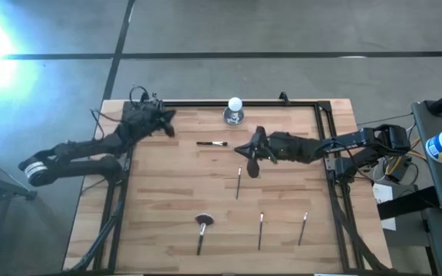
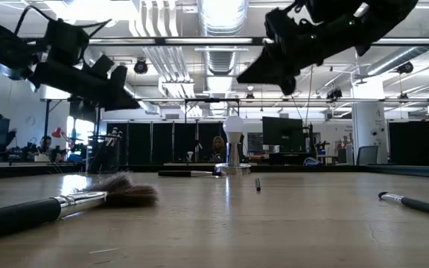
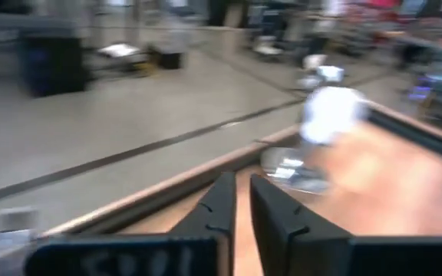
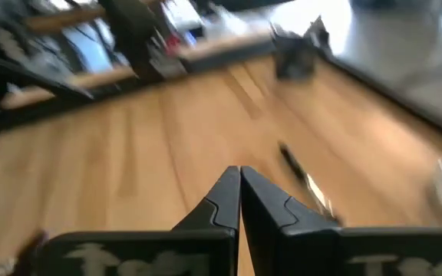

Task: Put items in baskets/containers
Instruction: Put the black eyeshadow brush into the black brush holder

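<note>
Several thin dark brushes lie flat on the wooden table: one [image 1: 212, 143] near the white ball, one [image 1: 239, 182] at mid-table, two [image 1: 261, 230] [image 1: 303, 228] near the front edge, and a fluffy-headed one [image 1: 202, 228] [image 2: 118, 195]. A small dark cup [image 2: 112, 152] [image 4: 294, 54] stands at the far left corner with brushes upright in it. My left gripper [image 1: 170, 125] [image 3: 240, 201] hangs in the air beside that corner, a narrow gap between its fingers and nothing in it. My right gripper [image 1: 239, 149] [image 4: 240, 188] hovers shut and empty above mid-table, a brush [image 4: 301, 180] lying just beyond it.
A white ball on a silvery base [image 1: 235, 111] [image 3: 324, 123] stands at the middle of the far edge, close ahead of my left gripper. A dark metal frame [image 1: 313, 103] runs along the table's far and side edges. Bare wood lies at the near left.
</note>
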Robot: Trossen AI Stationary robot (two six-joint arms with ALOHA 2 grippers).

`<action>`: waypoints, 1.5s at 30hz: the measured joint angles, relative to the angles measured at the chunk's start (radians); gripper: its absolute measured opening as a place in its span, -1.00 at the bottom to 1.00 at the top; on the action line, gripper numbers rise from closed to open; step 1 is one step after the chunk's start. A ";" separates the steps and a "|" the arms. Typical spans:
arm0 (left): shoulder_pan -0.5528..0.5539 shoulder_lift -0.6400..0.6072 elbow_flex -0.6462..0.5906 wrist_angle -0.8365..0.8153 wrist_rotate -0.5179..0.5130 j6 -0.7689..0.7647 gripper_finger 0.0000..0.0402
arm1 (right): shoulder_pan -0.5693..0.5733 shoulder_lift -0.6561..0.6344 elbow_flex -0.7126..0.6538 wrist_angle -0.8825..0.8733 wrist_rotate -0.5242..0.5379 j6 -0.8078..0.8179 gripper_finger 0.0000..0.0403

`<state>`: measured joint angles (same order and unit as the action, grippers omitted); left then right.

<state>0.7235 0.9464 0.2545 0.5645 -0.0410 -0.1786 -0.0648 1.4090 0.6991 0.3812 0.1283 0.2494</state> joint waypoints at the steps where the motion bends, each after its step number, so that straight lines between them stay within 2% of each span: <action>1: -0.046 -0.005 -0.009 0.015 0.002 -0.001 -0.91 | 0.012 0.000 0.005 -0.049 0.031 0.027 -0.96; 6: -0.274 0.013 -0.072 0.167 -0.007 -0.005 -0.98 | 0.100 0.000 0.045 -0.349 0.148 0.243 -0.96; 11: -0.418 0.065 -0.129 0.359 -0.031 0.002 -0.98 | 0.244 0.000 0.093 -0.643 0.213 0.601 -0.96; 18: -0.446 0.131 -0.149 0.461 -0.037 -0.019 -0.98 | 0.508 0.000 0.156 -1.022 0.241 1.273 -0.96; 21: -0.446 0.145 -0.149 0.471 -0.036 -0.055 -0.98 | 0.613 0.003 0.165 -1.051 0.247 1.538 -0.96; 24: -0.451 0.156 -0.153 0.470 -0.031 -0.059 -0.98 | 0.666 0.052 0.165 -1.028 0.252 1.715 -0.95; 29: -0.451 0.166 -0.158 0.471 -0.029 -0.060 -0.98 | 0.664 0.197 0.233 -0.997 0.141 1.772 -0.83; 36: -0.451 0.166 -0.158 0.472 -0.030 -0.060 -0.98 | 0.639 0.379 0.374 -0.998 0.089 1.782 -0.57; 39: -0.452 0.168 -0.159 0.472 -0.030 -0.062 -0.98 | 0.623 0.429 0.417 -1.016 0.048 1.769 -0.50; 45: -0.452 0.168 -0.162 0.470 -0.030 -0.078 -0.98 | 0.592 0.480 0.474 -1.088 0.046 1.764 -0.48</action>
<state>0.2718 1.1145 0.0925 1.0342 -0.0711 -0.2568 0.5275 1.8892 1.1727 -0.7066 0.1745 2.0132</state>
